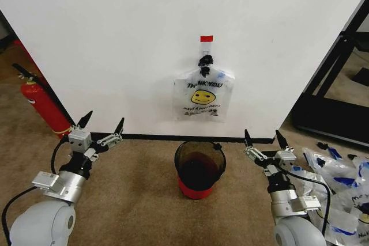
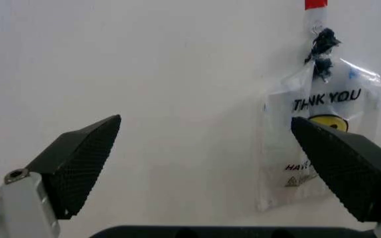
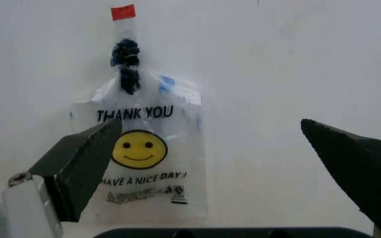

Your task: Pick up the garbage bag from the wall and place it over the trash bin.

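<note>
Garbage bag (image 1: 203, 94) hangs flat on the wall (image 1: 115, 38) under red tape (image 1: 206, 38), directly above the trash bin (image 1: 199, 171) on the carpet (image 1: 138, 200). Left gripper (image 1: 102, 125) and right gripper (image 1: 264, 136): jaws wide, holding nothing.

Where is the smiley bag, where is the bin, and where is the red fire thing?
garbage bag (image 1: 203, 97), head view, on the yellow smiley print.
trash bin (image 1: 199, 172), head view, on its dark see-through wall.
fire extinguisher (image 1: 47, 110), head view, on its red body.

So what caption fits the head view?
Both open grippers, left and right, wait low as the garbage bag hangs above the trash bin.
</note>
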Available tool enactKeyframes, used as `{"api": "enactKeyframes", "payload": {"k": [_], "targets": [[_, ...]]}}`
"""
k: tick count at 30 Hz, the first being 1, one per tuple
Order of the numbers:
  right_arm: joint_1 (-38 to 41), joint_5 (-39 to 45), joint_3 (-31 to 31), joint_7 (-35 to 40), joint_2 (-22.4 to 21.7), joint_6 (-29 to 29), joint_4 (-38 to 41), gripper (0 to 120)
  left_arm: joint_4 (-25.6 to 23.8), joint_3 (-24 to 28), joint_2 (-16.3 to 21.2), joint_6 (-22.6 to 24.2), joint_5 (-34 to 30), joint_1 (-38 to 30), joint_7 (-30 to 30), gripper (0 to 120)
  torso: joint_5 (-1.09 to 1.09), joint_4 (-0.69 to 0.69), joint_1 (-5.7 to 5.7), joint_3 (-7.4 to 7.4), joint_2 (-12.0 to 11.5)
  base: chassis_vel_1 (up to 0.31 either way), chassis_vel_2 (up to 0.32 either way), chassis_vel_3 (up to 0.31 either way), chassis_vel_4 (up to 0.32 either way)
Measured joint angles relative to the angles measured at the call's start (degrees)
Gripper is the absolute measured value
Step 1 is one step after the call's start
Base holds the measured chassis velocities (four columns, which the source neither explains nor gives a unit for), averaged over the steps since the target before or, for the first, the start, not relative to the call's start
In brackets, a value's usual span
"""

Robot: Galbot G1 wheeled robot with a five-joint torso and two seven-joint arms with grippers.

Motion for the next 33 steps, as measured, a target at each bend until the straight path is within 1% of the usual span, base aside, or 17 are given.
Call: {"api": "enactKeyframes", "payload": {"k": [7, 12, 23, 25, 27, 29, 30, 31, 32, 33], "targets": [[0.72, 1.02, -1.21, 0.05, -0.02, 0.14, -0.12, 100, -0.58, -0.38, -0.57, -0.86, 0.68, 0.75, 0.94, 100, 0.0, 0.0, 0.0, 0.0, 0.0, 0.0, 0.0, 0.0, 0.0], [1.65, 5.48, -2.71, 0.48, -0.4, -0.01, -0.26, 100, -0.6, -0.33, -1.28, -1.73, 1.51, 1.19, 1.38, 100, 0.0, 0.0, 0.0, 0.0, 0.0, 0.0, 0.0, 0.0, 0.0], [2.82, 5.68, -2.97, -0.39, -0.97, 0.03, -1.34, 100, -0.79, -0.43, -2.06, -2.13, 2.27, 1.65, 1.99, 100, 0.0, 0.0, 0.0, 0.0, 0.0, 0.0, 0.0, 0.0, 0.0], [3.93, 7.69, -3.63, -0.19, -1.78, -0.06, -1.97, 100, -0.79, -0.24, -2.2, -2.23, 2.62, 1.73, 2.18, 100, 0.0, -0.01, 0.0, 0.0, 0.0, 0.0, 0.0, 0.0, 0.0], [6.38, 17.07, -5.9, -0.15, -3.8, -0.02, -2.46, 100, -0.59, 0.64, -2.16, -2.25, 3.33, 1.19, 2.58, 100, 0.01, 0.0, 0.0, 0.0, 0.0, 0.0, 0.0, 0.0, 0.0], [6.74, 18.43, -6.2, -0.14, -4.03, -0.08, -2.46, 100, -0.55, 0.75, -2.15, -2.25, 3.45, 1.13, 2.65, 100, 0.01, 0.0, 0.0, 0.0, 0.0, 0.0, 0.0, 0.0, 0.0], [8.64, 25.36, -7.71, -0.1, -5.01, -0.61, -2.46, 100, -0.48, 1.13, -2.2, -2.36, 4.02, 1.23, 3.06, 100, 0.0, -0.01, 0.0, 0.0, 0.0, 0.0, 0.0, 0.0, 0.0], [10.24, 30.53, -8.77, -0.08, -5.56, -1.01, -2.74, 100, -0.48, 1.2, -2.22, -2.55, 4.4, 1.59, 3.3, 100, 0.0, -0.01, 0.0, 0.0, 0.0, 0.0, 0.0, 0.0, 0.0], [12.02, 35.1, -9.76, -0.06, -5.98, -1.43, -3.51, 100, -0.49, 1.21, -2.22, -2.79, 4.75, 1.99, 3.51, 100, 0.0, -0.01, 0.0, 0.0, 0.0, 0.0, 0.0, 0.0, 0.0], [13.23, 37.63, -10.33, -0.09, -6.18, -1.65, -4.2, 100, -0.51, 1.2, -2.21, -2.89, 4.9, 2.16, 3.6, 100, 0.0, 0.0, 0.0, 0.0, 0.0, 0.0, 0.0, 0.0, 0.0]]}}
